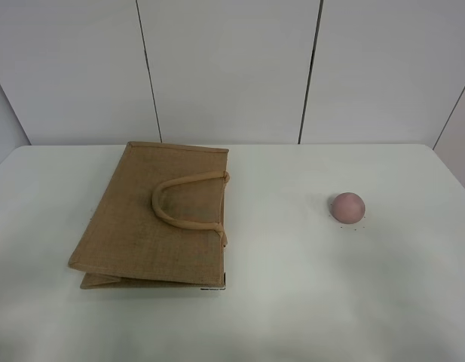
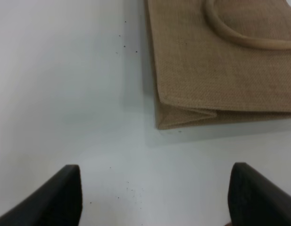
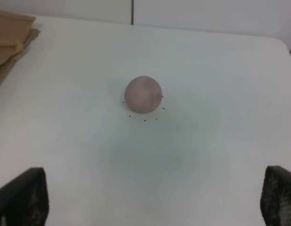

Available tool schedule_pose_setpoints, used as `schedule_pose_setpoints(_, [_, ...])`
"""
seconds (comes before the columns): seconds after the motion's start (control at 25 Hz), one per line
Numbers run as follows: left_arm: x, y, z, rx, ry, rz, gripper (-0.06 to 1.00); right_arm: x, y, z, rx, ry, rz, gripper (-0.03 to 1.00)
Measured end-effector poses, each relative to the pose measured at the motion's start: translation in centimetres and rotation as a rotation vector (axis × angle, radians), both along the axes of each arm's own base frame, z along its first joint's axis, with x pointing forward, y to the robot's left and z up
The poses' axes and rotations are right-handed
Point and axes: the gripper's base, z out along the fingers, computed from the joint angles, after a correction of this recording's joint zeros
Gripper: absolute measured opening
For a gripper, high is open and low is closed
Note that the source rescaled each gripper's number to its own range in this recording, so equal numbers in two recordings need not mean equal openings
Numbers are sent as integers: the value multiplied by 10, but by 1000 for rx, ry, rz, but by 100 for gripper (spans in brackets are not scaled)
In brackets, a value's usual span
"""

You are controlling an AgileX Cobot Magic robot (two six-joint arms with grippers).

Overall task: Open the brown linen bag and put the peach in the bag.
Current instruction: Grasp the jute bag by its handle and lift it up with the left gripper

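Note:
The brown linen bag (image 1: 153, 219) lies flat and closed on the white table (image 1: 292, 302), left of the middle, with one loop handle (image 1: 183, 202) on top. The dull pink peach (image 1: 347, 207) sits alone on the table at the right. Neither arm shows in the exterior view. In the left wrist view the bag's corner (image 2: 220, 70) lies ahead of my left gripper (image 2: 154, 193), whose dark fingers are spread wide and empty. In the right wrist view the peach (image 3: 143, 94) sits ahead of my right gripper (image 3: 152, 197), also open and empty. The bag's edge (image 3: 8, 42) shows at that view's side.
The table's far edge meets a white panelled wall (image 1: 232, 68). Small dark specks lie on the table around the peach (image 3: 145, 120) and near the bag's corner (image 2: 128, 188).

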Motion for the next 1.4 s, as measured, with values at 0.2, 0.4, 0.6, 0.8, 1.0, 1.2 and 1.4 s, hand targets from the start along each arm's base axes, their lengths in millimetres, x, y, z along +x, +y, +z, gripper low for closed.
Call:
schedule_pose_setpoints(0.2, [0, 0, 0, 0, 0, 0, 87, 0, 0, 0, 0, 0, 0, 100])
schedule_pose_setpoints(0.4, [0, 0, 0, 0, 0, 0, 87, 0, 0, 0, 0, 0, 0, 100])
schedule_pose_setpoints(0.6, [7, 0, 15, 3, 30, 5, 87, 0, 0, 0, 0, 0, 0, 100])
schedule_pose_setpoints(0.8, [49, -1, 50, 8, 188, 4, 89, 0, 0, 0, 0, 0, 0, 100])
schedule_pose_setpoints(1.0, [126, -2, 75, 14, 386, 2, 90, 0, 0, 0, 0, 0, 0, 100])
schedule_pose_setpoints(1.2, [227, -5, 72, 19, 573, 2, 90, 0, 0, 0, 0, 0, 0, 100])
schedule_pose_setpoints(1.4, [320, -7, 50, 17, 654, 7, 90, 0, 0, 0, 0, 0, 0, 100])
